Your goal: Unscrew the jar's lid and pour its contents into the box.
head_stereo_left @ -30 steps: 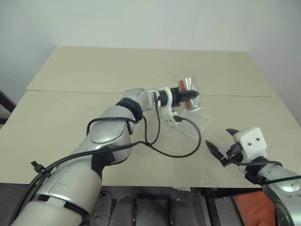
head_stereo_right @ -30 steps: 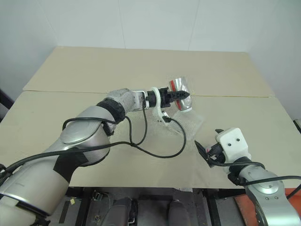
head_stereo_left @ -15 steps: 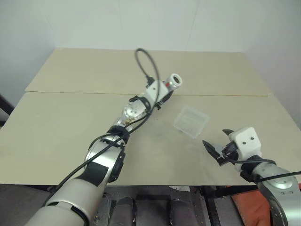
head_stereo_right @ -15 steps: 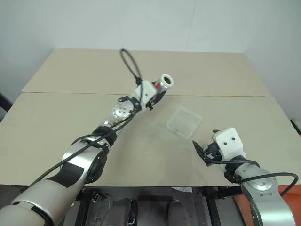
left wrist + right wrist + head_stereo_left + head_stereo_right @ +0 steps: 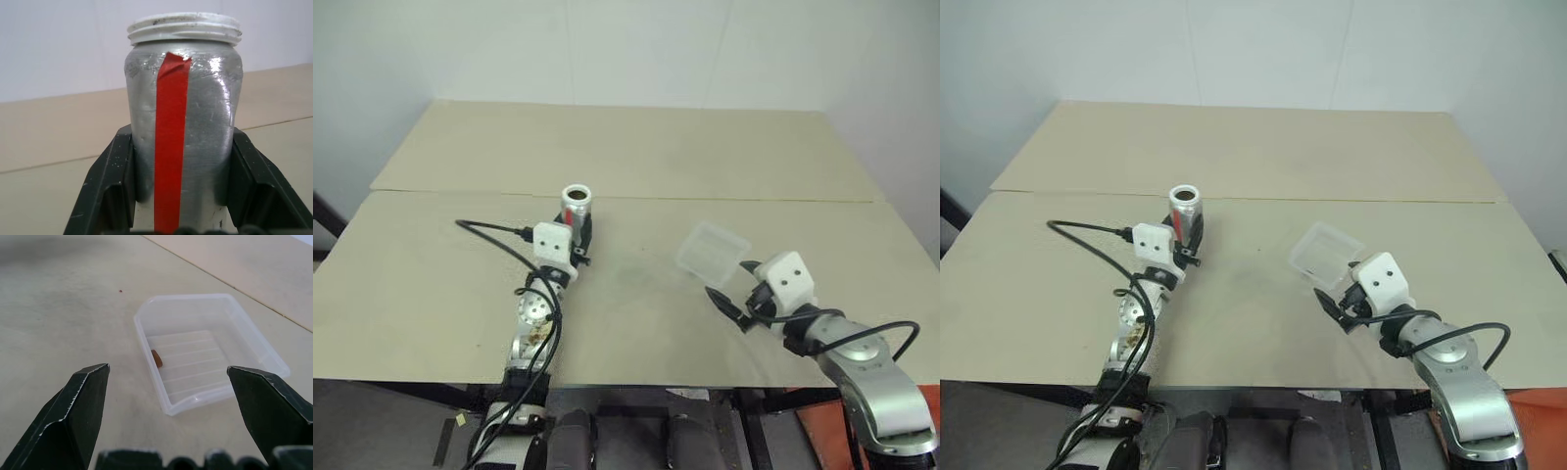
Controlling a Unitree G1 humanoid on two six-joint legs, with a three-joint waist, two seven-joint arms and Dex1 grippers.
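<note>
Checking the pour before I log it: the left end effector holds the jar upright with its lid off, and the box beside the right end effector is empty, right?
Not quite: the box isn't empty. The right wrist view shows one small brown piece lying inside it. The rest holds: the left end effector grips the jar upright, its threaded mouth uncapped, and the right end effector is beside the box.

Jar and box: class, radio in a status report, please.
Left gripper shut on jar, upright, lid off. Right gripper open, empty, facing box. One small brown piece in box. Nothing in the way.
</note>
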